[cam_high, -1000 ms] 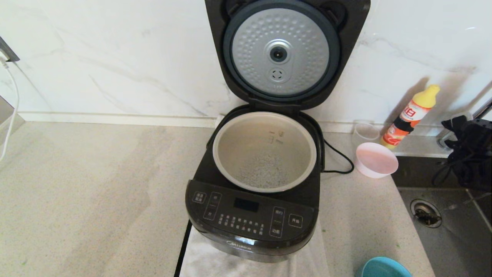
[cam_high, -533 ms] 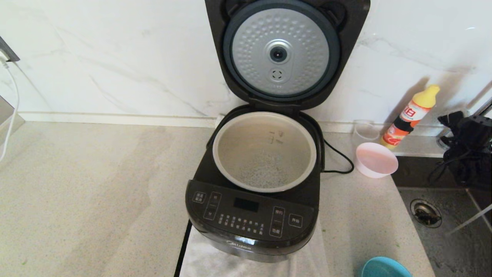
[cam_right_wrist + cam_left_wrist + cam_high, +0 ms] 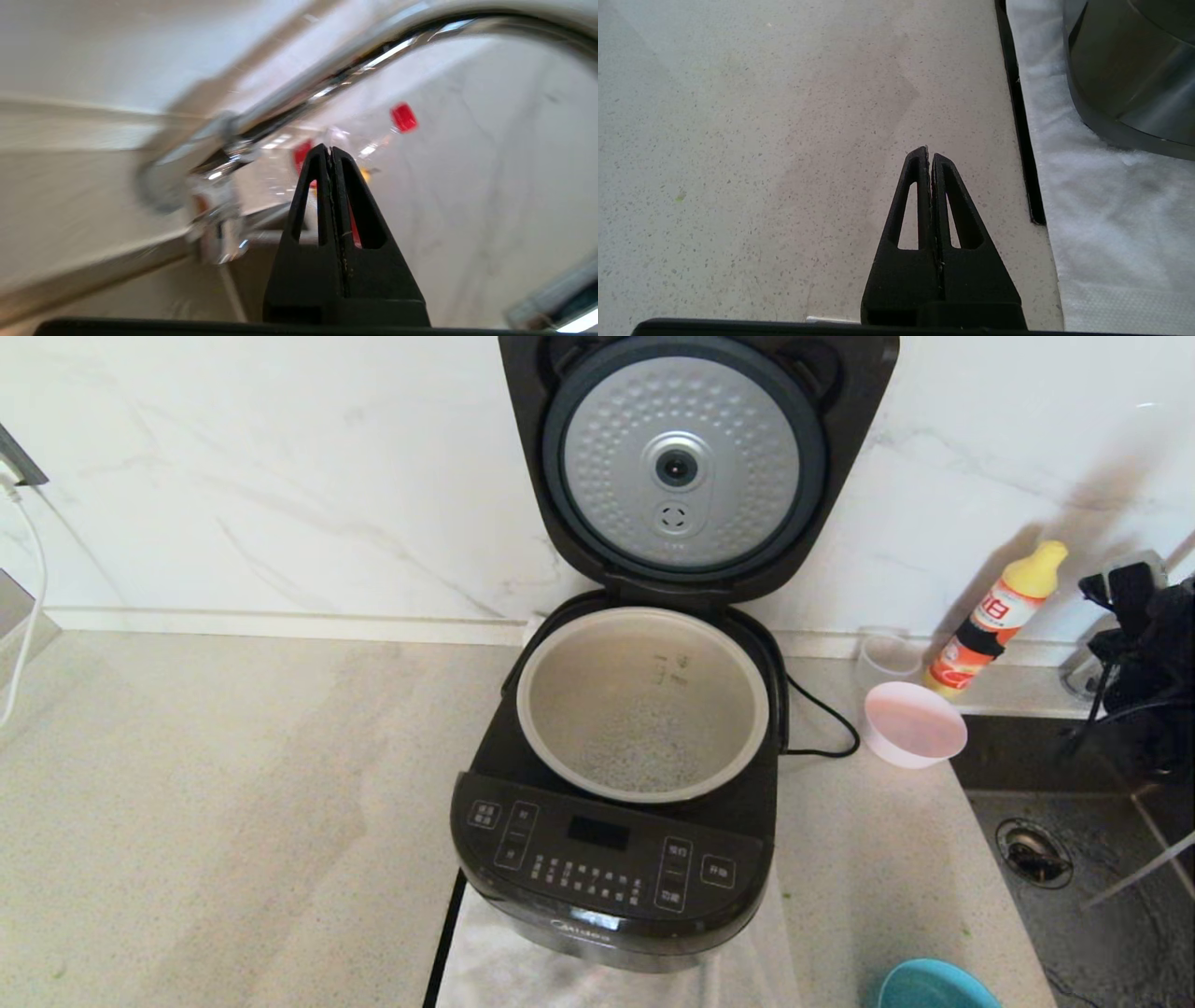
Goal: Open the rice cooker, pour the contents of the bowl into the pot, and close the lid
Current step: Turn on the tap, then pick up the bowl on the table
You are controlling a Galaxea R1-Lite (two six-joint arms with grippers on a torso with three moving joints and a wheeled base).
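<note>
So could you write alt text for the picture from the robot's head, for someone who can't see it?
A black rice cooker stands on a speckled counter with its lid raised, showing white grains in the pale pot. To its right sit a pink bowl, a yellow-capped bottle and a sink, above which the robot's dark right arm shows at the frame's edge.

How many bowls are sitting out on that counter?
2. A pink bowl stands right of the rice cooker, near the sink's edge. A blue bowl sits at the near right, partly cut off. Others could lie out of view.
</note>
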